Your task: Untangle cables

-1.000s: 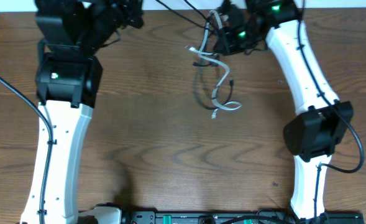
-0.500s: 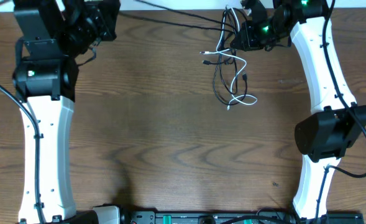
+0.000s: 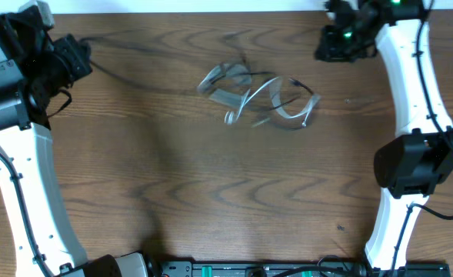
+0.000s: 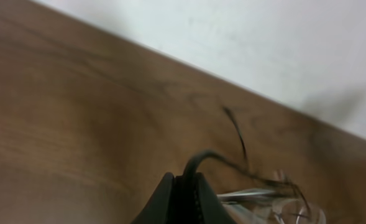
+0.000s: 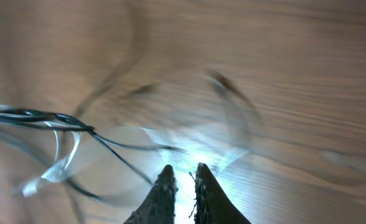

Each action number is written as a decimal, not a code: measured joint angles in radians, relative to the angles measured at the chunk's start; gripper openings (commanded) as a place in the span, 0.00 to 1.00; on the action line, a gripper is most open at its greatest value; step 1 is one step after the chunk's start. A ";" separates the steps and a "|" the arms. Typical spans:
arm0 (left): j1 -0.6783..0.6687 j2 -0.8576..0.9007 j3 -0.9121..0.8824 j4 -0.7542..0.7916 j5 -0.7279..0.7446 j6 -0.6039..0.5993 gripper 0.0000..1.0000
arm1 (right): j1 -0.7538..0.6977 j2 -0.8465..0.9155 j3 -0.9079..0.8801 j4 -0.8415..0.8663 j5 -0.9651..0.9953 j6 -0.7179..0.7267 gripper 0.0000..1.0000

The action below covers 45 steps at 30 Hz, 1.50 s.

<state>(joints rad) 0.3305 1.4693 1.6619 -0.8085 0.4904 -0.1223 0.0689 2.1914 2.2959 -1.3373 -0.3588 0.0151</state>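
the cables (image 3: 261, 96) lie as 1 loose knot on the far middle of the table (image 3: 211, 192). motion blur smears them, so the crossings cannot be read. the white cable (image 3: 245, 98) shows as pale loops in the heart of the knot. the black cable (image 4: 198, 158) winds round it and sends 2 strands out toward the left side. the knot's long axis runs left to right, roughly along the line between the 2 arms.

in the left wrist view a black strand rises from between the left fingers (image 4: 172, 194), which are pressed together on it. it then bends away to the knot, which lies ahead and to their right. the left arm has the black cable in hand but stands well apart from the knot.

the right fingers (image 5: 163, 190) are the nearer pair. overhead, the knot lies near them, off toward the left arm and a little toward the robot. in the right wrist view they show a narrow gap, and thin black strands run in from the left toward their tips. i cannot tell whether 1 is pinched there or they hold nothing.

the next move likely turns on this line. drawing the arms apart along the knot's long axis should slide the black cable out of the white loops, provided the right side has a grip.
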 measured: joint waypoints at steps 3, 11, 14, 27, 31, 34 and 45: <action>-0.024 -0.002 0.000 -0.040 0.011 0.051 0.07 | -0.015 0.000 0.000 0.005 -0.003 -0.004 0.09; -0.122 -0.002 0.000 -0.011 0.090 0.122 0.07 | 0.023 0.000 0.000 0.021 -0.109 -0.049 0.34; -0.178 -0.001 0.000 0.050 0.105 0.129 0.08 | 0.040 0.000 0.000 0.022 -0.149 -0.079 0.43; -0.330 0.001 0.001 0.676 0.190 -0.062 0.08 | 0.140 0.000 0.000 0.044 -0.201 -0.138 0.70; -0.369 0.001 0.001 0.930 0.192 -0.180 0.07 | 0.131 0.000 0.000 0.049 -0.204 -0.138 0.73; -0.407 0.002 0.002 1.083 0.195 -0.251 0.07 | 0.122 0.000 0.000 0.051 -0.207 -0.139 0.73; -0.544 0.003 0.007 1.041 0.182 -0.310 0.07 | 0.101 0.000 0.000 0.050 -0.209 -0.139 0.76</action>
<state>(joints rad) -0.2131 1.4719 1.6691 0.2321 0.6720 -0.4320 0.1703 2.1914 2.2955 -1.2869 -0.5682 -0.1242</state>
